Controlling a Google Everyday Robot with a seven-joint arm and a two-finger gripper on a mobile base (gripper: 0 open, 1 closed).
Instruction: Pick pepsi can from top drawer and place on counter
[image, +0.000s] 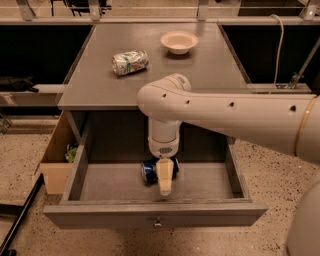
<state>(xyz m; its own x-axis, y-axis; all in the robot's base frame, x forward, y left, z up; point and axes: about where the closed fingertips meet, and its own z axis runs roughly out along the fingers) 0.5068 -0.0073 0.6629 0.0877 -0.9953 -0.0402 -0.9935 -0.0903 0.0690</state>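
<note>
The pepsi can (148, 170) lies on its side in the middle of the open top drawer (155, 214), dark blue with a silver end. My gripper (165, 182) hangs straight down from the thick white arm (225, 112) into the drawer. It is right at the can and covers the can's right part. The counter (200, 65) is the grey top of the cabinet, above and behind the drawer.
A crushed silver-and-green can (130, 62) lies on the counter at the left. A cream bowl (179, 42) stands at its back. A tan cardboard box (56, 160) sits on the floor left of the drawer. A black pole (20, 220) slants at the lower left.
</note>
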